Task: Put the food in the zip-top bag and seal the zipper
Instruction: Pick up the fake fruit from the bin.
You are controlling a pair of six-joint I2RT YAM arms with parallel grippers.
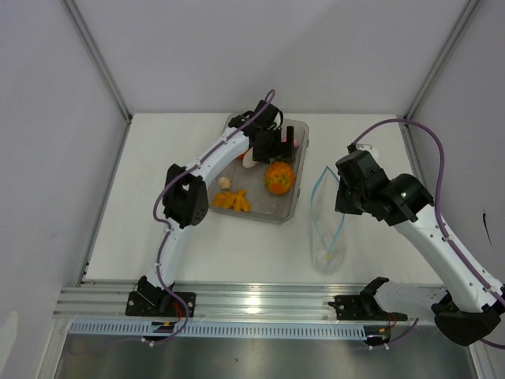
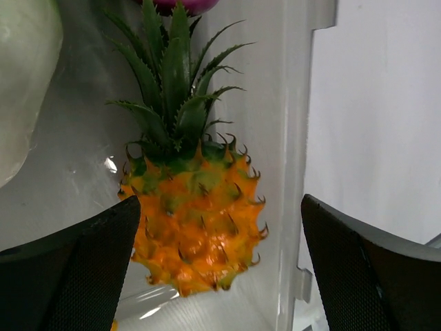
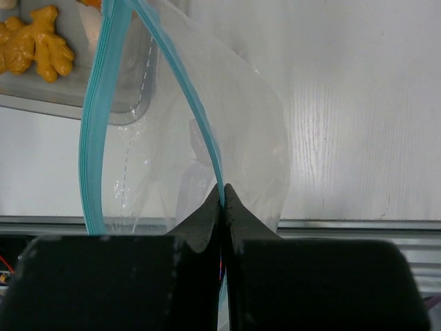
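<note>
An orange spiky toy pineapple (image 2: 196, 227) with green leaves lies in the clear grey tray (image 1: 302, 162). My left gripper (image 2: 220, 234) hangs open over it, one finger (image 2: 76, 276) on each side, not touching. From above the pineapple (image 1: 278, 177) sits just below that gripper (image 1: 272, 146). A white radish (image 2: 24, 83) and a purple onion (image 2: 179, 5) lie beside it. The zip-top bag (image 1: 327, 229) stands with its mouth open to the right of the tray. My right gripper (image 3: 222, 189) is shut on its light blue zipper (image 3: 93, 138).
Yellow-orange knobbly pieces (image 1: 231, 201) and a beige bit (image 1: 225, 183) lie in the tray's near-left part. The tray's right wall (image 2: 296, 138) rises close beside the pineapple. A metal rail (image 1: 252, 300) runs along the table's near edge. White walls enclose the table.
</note>
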